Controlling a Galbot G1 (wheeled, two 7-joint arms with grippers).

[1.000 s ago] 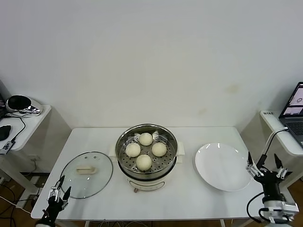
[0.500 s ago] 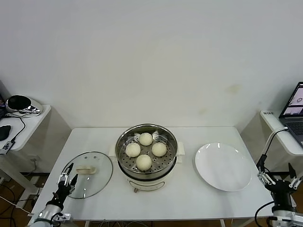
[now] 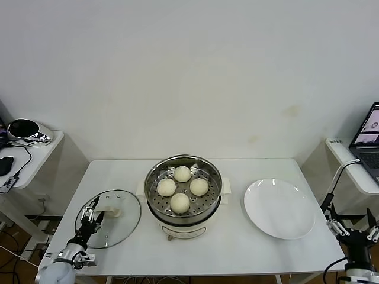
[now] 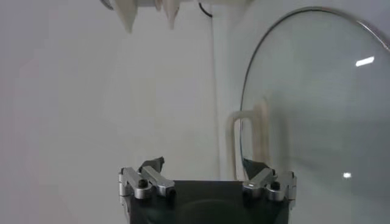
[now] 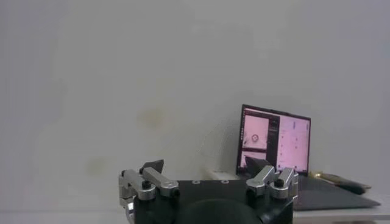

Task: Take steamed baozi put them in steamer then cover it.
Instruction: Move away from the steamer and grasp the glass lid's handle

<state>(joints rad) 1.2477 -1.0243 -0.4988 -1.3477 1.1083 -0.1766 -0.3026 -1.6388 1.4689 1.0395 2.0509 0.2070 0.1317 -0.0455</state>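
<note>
Four cream-white baozi [image 3: 182, 188] lie on the perforated tray inside the shiny steel steamer [image 3: 155, 177] at the table's middle. The steamer is uncovered. The round glass lid [image 3: 121, 228] with its cream handle [image 3: 111, 212] lies flat on the table to the steamer's left. My left gripper [image 3: 92, 211] is open, low over the lid's near-left part, beside the handle. In the left wrist view the lid [image 4: 317, 91] and handle [image 4: 234, 137] lie just ahead of the open gripper [image 4: 204, 167]. My right gripper [image 3: 353, 225] is open and empty at the table's right front corner.
An empty white plate [image 3: 278, 208] lies right of the steamer. A side table with a laptop [image 3: 368, 142] stands at the far right, also in the right wrist view [image 5: 274, 140]. Another side table with a shiny device [image 3: 23, 129] stands at the far left.
My left gripper has moved from the table's front left edge forward onto the glass lid near its handle. My right gripper has shifted slightly toward the right front corner.
</note>
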